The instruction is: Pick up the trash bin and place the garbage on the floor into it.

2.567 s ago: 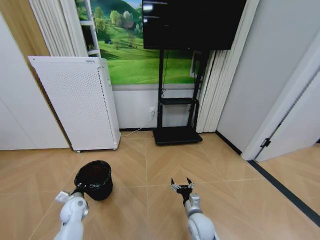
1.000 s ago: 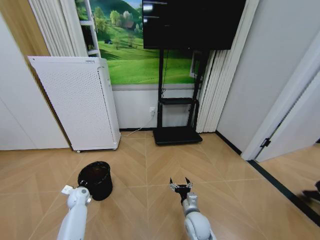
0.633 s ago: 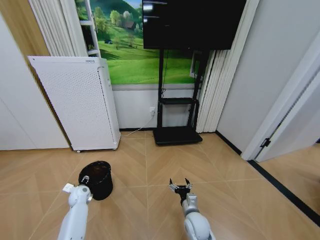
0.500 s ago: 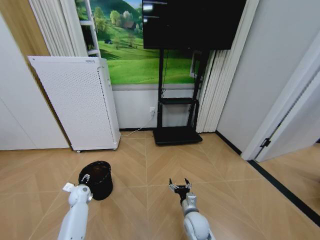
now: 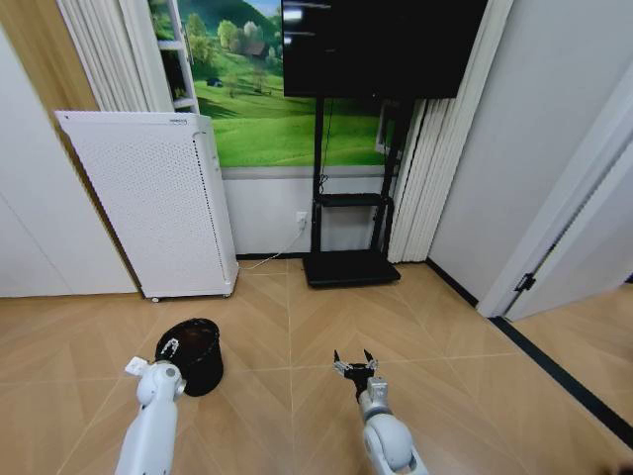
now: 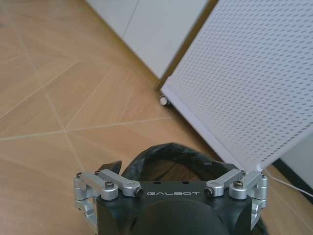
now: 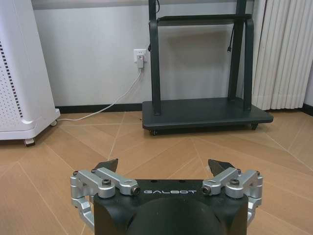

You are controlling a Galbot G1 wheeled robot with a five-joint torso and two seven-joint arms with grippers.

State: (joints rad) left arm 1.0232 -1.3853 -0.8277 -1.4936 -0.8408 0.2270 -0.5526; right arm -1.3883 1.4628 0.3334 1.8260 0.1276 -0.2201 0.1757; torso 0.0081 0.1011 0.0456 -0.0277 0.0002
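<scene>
Black mesh trash bin (image 5: 192,354) stood upright on the parquet floor (image 5: 445,336), near the white perforated cabinet (image 5: 158,203); left gripper (image 5: 170,348) sat at the bin's near rim, fingers spread, holding nothing; right gripper (image 5: 354,364) hovered over bare floor, also spread wide, well apart from the bin.

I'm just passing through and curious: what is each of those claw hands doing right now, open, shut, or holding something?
Left gripper: open, at the near rim of the trash bin, holding nothing.
Right gripper: open, empty, over the bare floor.
</scene>
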